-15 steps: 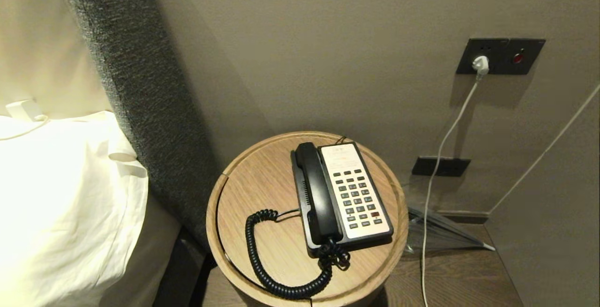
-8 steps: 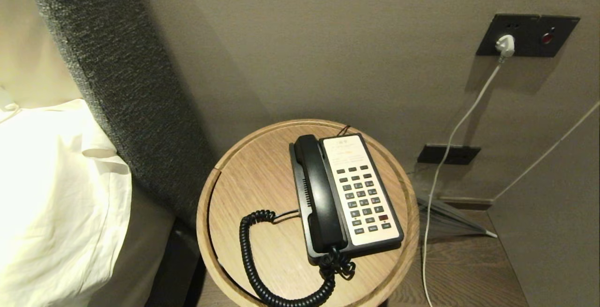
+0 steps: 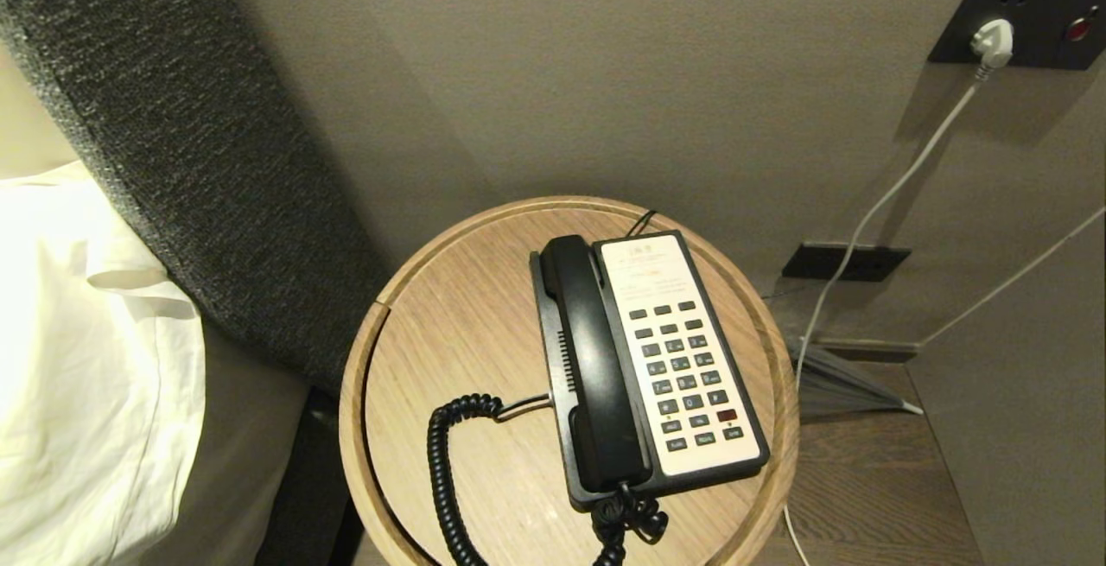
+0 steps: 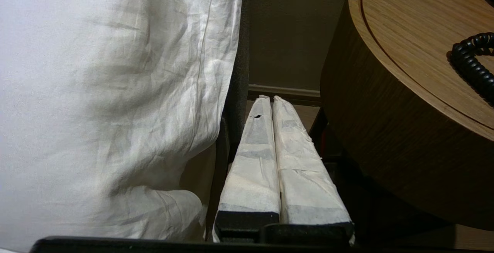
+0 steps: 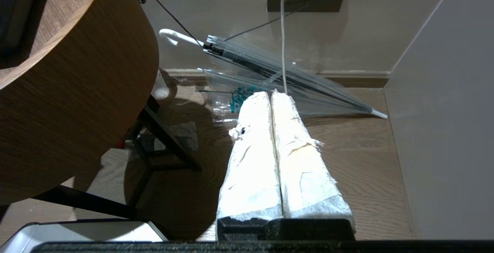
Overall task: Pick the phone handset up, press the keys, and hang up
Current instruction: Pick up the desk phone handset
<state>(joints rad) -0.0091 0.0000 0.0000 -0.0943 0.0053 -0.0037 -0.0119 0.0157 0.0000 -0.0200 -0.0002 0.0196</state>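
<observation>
The long glossy black plastic phone handset point(image 3: 594, 367) lies seated in its cradle along the 9 o'clock side of the flat black phone base point(image 3: 562, 359), which sits toward 3 o'clock on the round light-wood counter point(image 3: 449, 333). Just beside it, at its 3 o'clock, the small dark grey keys point(image 3: 687, 376), with one red button among them, fill the cream-white faceplate point(image 3: 644, 268).

The black coiled cord point(image 3: 441, 462) loops out past 7 o'clock toward the counter's rim. A lift pulled far or fast would likely stretch it and drag the light base, or spill the coil over the edge.

Both arms are held a little above the counter top's height, off to its sides. The left end effector point(image 4: 269, 99), taped fingers pressed together, sits between the white bed linen point(image 4: 115, 90) and the counter. The right end effector point(image 5: 270, 94), also pressed together, points at a clear folded umbrella point(image 5: 278, 79) and a white cable point(image 5: 282, 33) on the floor. Moving carelessly, either could clip the rim or snag the cable.
</observation>
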